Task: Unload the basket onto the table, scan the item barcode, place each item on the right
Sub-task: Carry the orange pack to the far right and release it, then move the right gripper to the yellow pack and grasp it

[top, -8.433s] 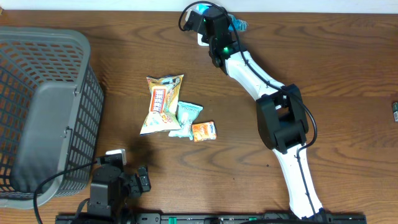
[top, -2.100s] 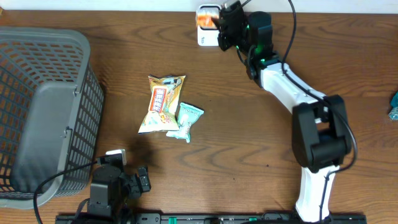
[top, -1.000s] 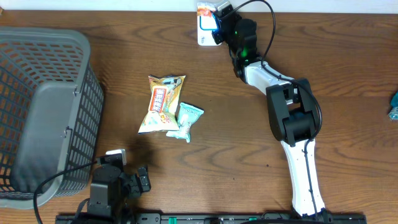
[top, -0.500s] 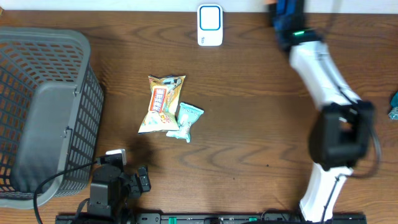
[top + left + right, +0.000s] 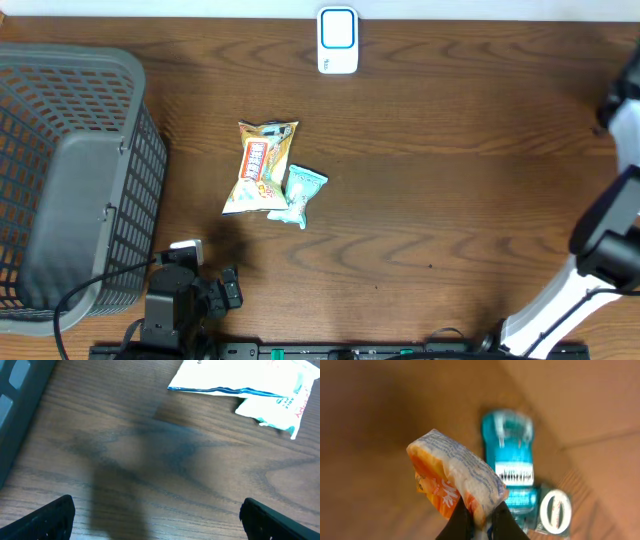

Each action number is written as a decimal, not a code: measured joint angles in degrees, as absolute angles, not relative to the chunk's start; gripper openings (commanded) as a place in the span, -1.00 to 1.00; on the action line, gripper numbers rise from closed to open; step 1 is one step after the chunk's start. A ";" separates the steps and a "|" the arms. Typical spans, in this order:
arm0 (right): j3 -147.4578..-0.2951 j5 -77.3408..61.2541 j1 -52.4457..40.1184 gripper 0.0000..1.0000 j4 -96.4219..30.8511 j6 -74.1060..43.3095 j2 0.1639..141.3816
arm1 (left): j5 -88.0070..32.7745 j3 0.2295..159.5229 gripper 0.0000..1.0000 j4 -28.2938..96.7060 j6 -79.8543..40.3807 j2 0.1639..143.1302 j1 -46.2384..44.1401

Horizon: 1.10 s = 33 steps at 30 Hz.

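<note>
The item, an orange and white snack packet [image 5: 455, 480], is pinched at its lower edge by my right gripper [image 5: 481, 520], which is shut on it. Behind it in the right wrist view lies a blue packet [image 5: 512, 460] on the brown table. The white barcode scanner [image 5: 338, 40] stands at the back edge of the table in the overhead view, far from the right arm [image 5: 610, 230], which reaches off the right edge. My left gripper [image 5: 160, 520] is open low over bare wood, with nothing between its fingers [image 5: 50, 517].
A grey basket [image 5: 70, 180] fills the left side. A yellow snack bag [image 5: 260, 168] and a small teal packet [image 5: 300, 194] lie mid-table, also seen as white packets [image 5: 240, 380] in the left wrist view. The left arm [image 5: 185, 295] rests at the front left.
The right arm has swung from the scanner at the back to the far right edge, carrying the orange packet. The left arm has not moved.
</note>
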<state>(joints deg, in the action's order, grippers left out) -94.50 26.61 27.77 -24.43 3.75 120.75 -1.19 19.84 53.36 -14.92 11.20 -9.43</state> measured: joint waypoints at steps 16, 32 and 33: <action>-89.82 -6.48 34.39 0.99 -23.11 -4.32 116.66 | -1.17 19.84 0.96 53.36 -14.92 11.20 -9.43; -92.51 -50.39 6.90 0.68 -29.04 -19.14 104.71 | -1.17 19.84 0.95 53.36 -14.92 11.20 -9.43; -92.49 -50.78 4.23 0.46 -29.45 -18.85 105.10 | -1.19 19.84 0.95 53.36 -14.94 11.20 -9.43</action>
<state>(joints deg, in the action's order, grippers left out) -92.49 -50.78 4.23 -29.45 -18.85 105.10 -1.19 19.84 53.36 -14.94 11.20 -9.43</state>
